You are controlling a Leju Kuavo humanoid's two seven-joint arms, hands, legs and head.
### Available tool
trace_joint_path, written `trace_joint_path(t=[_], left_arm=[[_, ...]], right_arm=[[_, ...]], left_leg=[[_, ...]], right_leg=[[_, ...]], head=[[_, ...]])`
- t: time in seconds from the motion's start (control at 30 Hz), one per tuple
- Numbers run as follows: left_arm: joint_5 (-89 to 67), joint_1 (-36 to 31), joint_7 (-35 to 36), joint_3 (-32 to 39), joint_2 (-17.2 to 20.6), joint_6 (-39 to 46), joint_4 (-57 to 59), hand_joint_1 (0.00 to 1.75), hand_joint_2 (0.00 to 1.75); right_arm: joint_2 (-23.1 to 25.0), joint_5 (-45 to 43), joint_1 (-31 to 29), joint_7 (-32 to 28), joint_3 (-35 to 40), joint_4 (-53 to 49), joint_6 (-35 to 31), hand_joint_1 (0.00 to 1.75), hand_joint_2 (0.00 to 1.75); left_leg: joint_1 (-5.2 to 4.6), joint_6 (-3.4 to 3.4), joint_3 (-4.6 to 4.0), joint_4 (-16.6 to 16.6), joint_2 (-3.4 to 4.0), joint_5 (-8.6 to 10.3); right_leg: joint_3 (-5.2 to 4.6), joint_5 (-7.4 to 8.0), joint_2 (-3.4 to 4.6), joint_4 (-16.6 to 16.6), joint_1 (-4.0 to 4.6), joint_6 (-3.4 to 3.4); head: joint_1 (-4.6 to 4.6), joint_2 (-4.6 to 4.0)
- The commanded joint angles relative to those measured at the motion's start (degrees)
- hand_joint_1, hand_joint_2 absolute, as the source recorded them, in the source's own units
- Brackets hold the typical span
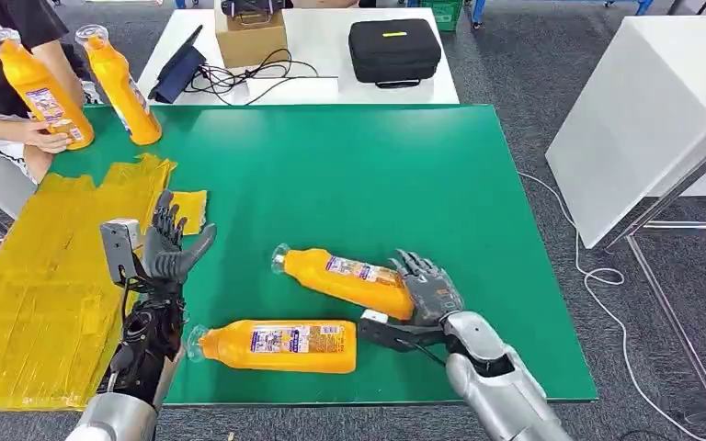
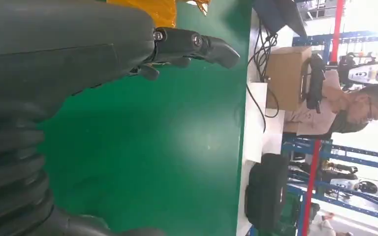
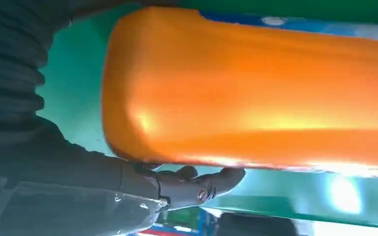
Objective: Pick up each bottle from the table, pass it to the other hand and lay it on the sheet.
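Two orange bottles lie on the green table (image 1: 377, 175). My right hand (image 1: 427, 292) is open at the base end of the farther bottle (image 1: 345, 278), its clear cap pointing left. In the right wrist view that bottle (image 3: 256, 88) lies across the palm with dark fingers (image 3: 202, 184) stretched out alongside it. The nearer bottle (image 1: 280, 346) lies free by the front edge. My left hand (image 1: 167, 246) is held up with fingers apart and holds nothing, beside the yellow sheet (image 1: 46, 294). The left wrist view shows its fingers (image 2: 197, 46) over bare green table.
At the far left a person holds one upright orange bottle (image 1: 41, 89); another (image 1: 124, 84) stands beside it. Behind the green table a white table carries a cardboard box (image 1: 250, 37), cables and a black case (image 1: 393, 50). A white stand (image 1: 643, 119) is at right.
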Motion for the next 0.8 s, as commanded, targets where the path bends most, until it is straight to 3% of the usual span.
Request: trace_joint_path(t=[0.03, 0.23, 0.8], left_arm=[[-0.43, -3.4, 0.54, 1.13, -0.33, -0.09, 4.04, 0.0, 1.75], [-0.76, -4.1, 0.41, 0.79, -0.32, 0.02, 4.58, 0.0, 1.75], [-0.76, -4.1, 0.41, 0.79, -0.32, 0.02, 4.58, 0.0, 1.75]], right_arm=[[0.02, -4.15, -2.52, -2.3, 4.79, -3.41, 3.23, 0.0, 1.75], [0.22, -8.44, -5.11, -4.47, 7.15, -2.49, 4.83, 0.0, 1.75], [0.22, -8.44, -5.11, -4.47, 7.15, -2.49, 4.83, 0.0, 1.75]], left_leg=[[0.01, -0.07, 0.2, 0.03, 0.05, -0.12], [-0.01, -0.02, 0.0, 0.0, 0.03, -0.02], [0.0, -0.04, 0.11, -0.01, -0.03, -0.06]], right_leg=[[0.19, -0.12, -0.04, 0.03, 0.02, 0.01], [-0.01, -0.02, -0.01, 0.02, 0.0, 0.02], [0.13, -0.08, -0.1, 0.0, 0.0, 0.02]], head=[[0.0, 0.0], [0.02, 0.0], [0.02, 0.0]])
